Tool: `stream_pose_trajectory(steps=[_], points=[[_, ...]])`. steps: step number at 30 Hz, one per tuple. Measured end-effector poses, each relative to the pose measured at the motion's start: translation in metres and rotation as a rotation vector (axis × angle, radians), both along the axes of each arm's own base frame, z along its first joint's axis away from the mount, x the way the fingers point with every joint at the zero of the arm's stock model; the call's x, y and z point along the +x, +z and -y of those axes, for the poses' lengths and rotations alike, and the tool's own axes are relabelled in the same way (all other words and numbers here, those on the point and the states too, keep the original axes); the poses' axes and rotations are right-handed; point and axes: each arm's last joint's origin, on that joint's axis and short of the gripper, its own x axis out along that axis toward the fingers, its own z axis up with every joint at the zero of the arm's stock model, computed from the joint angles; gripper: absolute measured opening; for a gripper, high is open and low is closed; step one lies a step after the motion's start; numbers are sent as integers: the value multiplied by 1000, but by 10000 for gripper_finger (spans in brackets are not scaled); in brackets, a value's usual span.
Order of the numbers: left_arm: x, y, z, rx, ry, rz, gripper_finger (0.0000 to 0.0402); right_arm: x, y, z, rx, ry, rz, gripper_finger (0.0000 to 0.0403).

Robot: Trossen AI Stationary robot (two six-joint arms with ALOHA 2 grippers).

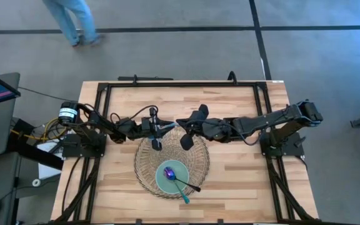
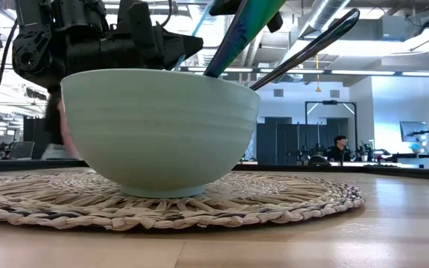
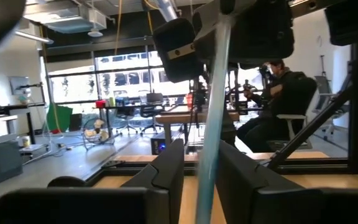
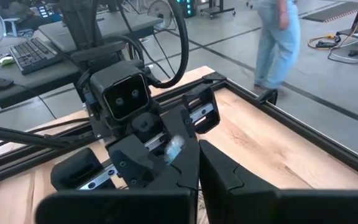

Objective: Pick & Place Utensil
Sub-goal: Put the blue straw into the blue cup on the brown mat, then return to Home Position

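A pale wooden table stands on grey floor, a person walking past its far side. On it lies a round woven mat with a light green bowl holding 2 utensils, a teal-handled spoon and a dark one, both leaning over the rim. The left gripper and right gripper hang together above the mat's far edge, fingers nearly closed; the left one holds a light blue stick
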Motion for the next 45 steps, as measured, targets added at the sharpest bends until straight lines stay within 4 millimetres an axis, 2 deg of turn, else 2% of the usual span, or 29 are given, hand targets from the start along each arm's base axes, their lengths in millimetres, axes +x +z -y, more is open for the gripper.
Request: stream_pose_trajectory(steps=[11,16,24,27,32,39,42,45], points=[[0,0,0,-6,2,0,91,0,0,0,0,1,-1,1],[0,0,2,-66,-34,6,91,0,-1,-2,-14,51,-20,1],[-2,3,21,-56,-108,15,91,-10,-4,-14,-18,161,-121,1],[-8,13,27,-23,-116,54,91,-16,-5,-19,-31,168,-172,1],[-25,41,27,-22,-124,180,91,-22,-3,-23,-37,180,-189,1],[-59,79,23,-34,-122,314,91,-41,15,-31,-33,222,-154,1],[-69,86,21,-30,-121,247,91,-58,28,-36,-34,254,-145,1],[-78,82,20,-42,-134,69,91,-79,41,-41,-37,290,-133,1]])
